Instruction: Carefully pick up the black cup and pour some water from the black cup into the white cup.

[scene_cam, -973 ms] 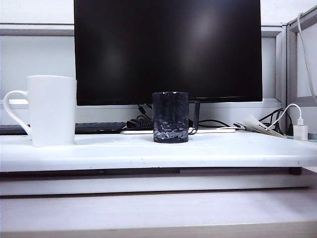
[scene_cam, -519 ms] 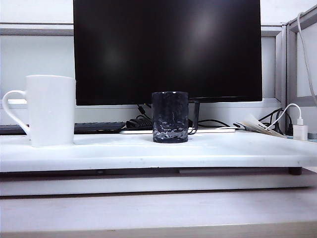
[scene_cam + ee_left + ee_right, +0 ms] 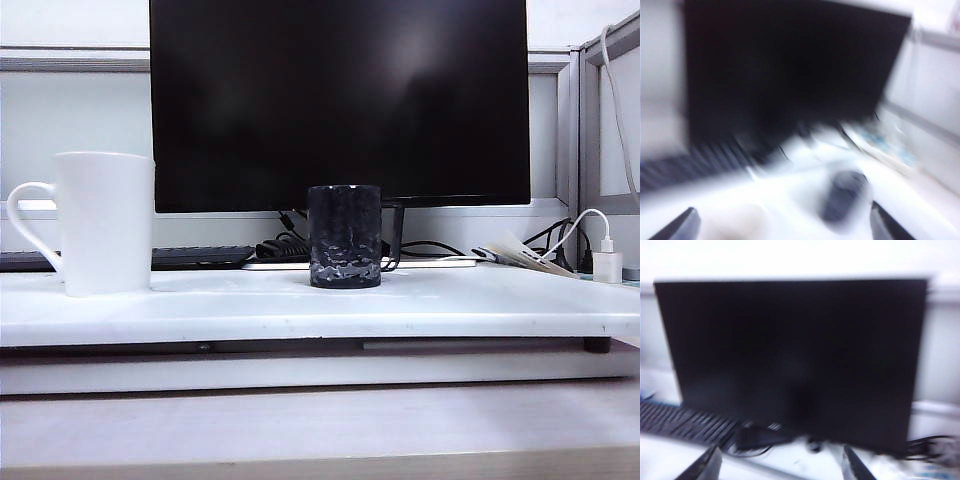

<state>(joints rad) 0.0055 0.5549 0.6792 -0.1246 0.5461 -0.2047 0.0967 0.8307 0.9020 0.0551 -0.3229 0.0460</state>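
Two cups, black cup [image 3: 344,236] and white cup [image 3: 103,222], stand apart, contents unseen.

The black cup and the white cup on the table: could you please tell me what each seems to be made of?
The short black cylindrical cup with grey-white marbled flecks looks like glazed ceramic or stoneware; its dull sheen and speckled base suggest so, though enamel or plastic is possible. The tall plain white mug with a loop handle looks like matte-glazed ceramic: smooth, opaque, thick-walled, with no sharp highlights. Neither pincer touches either.

Both grippers open, empty.
Left gripper [image 3: 782,225] shows dark fingertips [image 3: 682,226] spread wide; right gripper [image 3: 780,465] fingers [image 3: 707,466] also stand apart, gripping nothing.
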